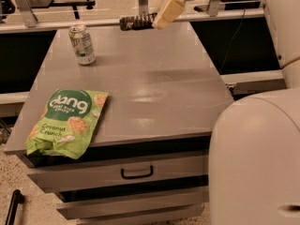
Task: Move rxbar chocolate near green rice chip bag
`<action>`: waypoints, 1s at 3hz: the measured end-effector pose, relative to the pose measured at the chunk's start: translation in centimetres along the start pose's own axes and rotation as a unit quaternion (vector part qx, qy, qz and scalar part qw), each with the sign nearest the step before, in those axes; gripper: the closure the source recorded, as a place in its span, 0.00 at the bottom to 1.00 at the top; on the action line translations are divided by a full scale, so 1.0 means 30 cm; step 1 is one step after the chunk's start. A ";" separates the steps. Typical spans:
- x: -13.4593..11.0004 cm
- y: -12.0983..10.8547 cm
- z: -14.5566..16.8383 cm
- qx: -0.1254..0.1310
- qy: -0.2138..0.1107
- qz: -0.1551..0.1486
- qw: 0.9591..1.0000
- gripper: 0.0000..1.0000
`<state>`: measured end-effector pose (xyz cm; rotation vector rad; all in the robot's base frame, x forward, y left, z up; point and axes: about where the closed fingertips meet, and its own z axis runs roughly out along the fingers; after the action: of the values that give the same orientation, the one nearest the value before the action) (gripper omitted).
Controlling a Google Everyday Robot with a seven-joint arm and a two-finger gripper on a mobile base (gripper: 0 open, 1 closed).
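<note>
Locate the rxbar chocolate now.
Camera view: the rxbar chocolate is at the far edge of the table, right of the can, the gripper at its right end.

Glossy white rounded arm (pixel 255 158), cream tool (pixel 160 18) at top edge.

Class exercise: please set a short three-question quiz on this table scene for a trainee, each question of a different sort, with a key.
1. True or false: the lime-green crinkly chip bag lies at the near left corner of the grey table.
2. The green-and-white drink can is: A) standing upright, B) lying on its side, C) on top of the bag.
3. Fill in: the robot's pale gripper is beside the dark-wrapped flat snack bar at the table's ____ edge.
Key: 1 true; 2 A; 3 far.
</note>
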<state>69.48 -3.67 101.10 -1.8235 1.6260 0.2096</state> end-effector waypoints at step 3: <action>-0.322 0.285 -0.110 0.042 -0.083 -0.016 0.996 1.00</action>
<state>58.53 2.39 105.59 -1.7206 1.4678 0.2670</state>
